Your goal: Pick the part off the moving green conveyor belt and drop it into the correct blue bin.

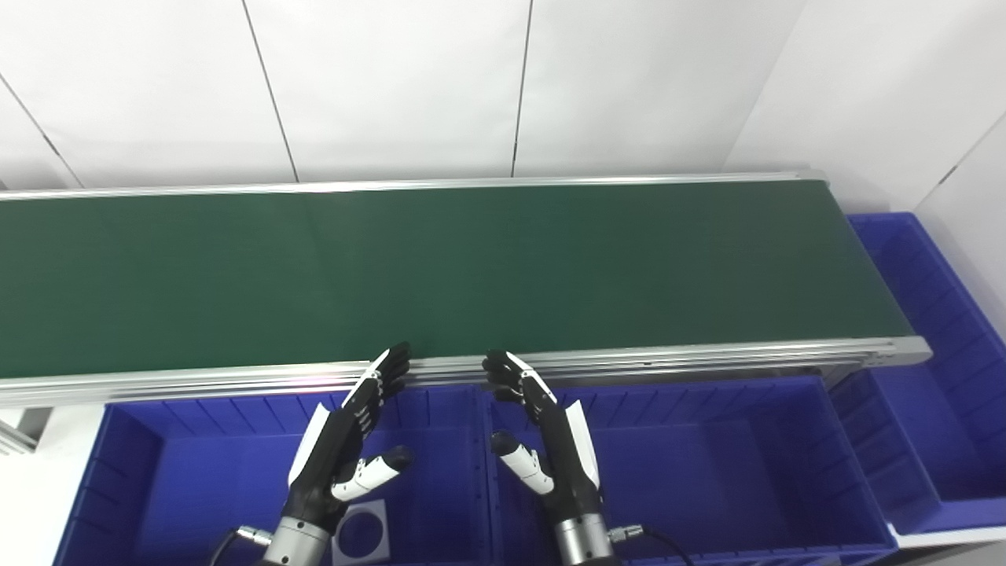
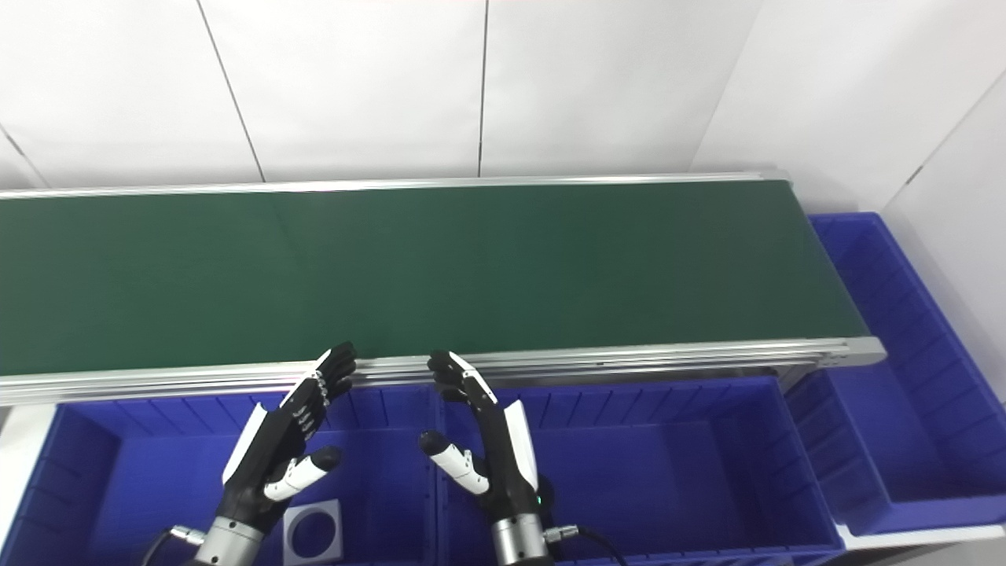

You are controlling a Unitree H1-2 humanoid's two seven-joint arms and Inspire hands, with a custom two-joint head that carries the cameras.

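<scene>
The green conveyor belt (image 1: 440, 267) runs across the view and carries no part that I can see. My left hand (image 1: 346, 440) is open, fingers stretched toward the belt's near rail, and hovers over the left blue bin (image 1: 196, 472). My right hand (image 1: 542, 432) is open too, over the divide between the left bin and the middle blue bin (image 1: 707, 472). Both hands hold nothing. A square grey part with a round hole (image 1: 363, 534) lies on the floor of the left bin, just right of my left wrist.
A third blue bin (image 1: 935, 369) stands at the belt's right end. An aluminium rail (image 1: 629, 362) edges the belt in front of the bins. White wall panels (image 1: 393, 86) rise behind the belt and on the right.
</scene>
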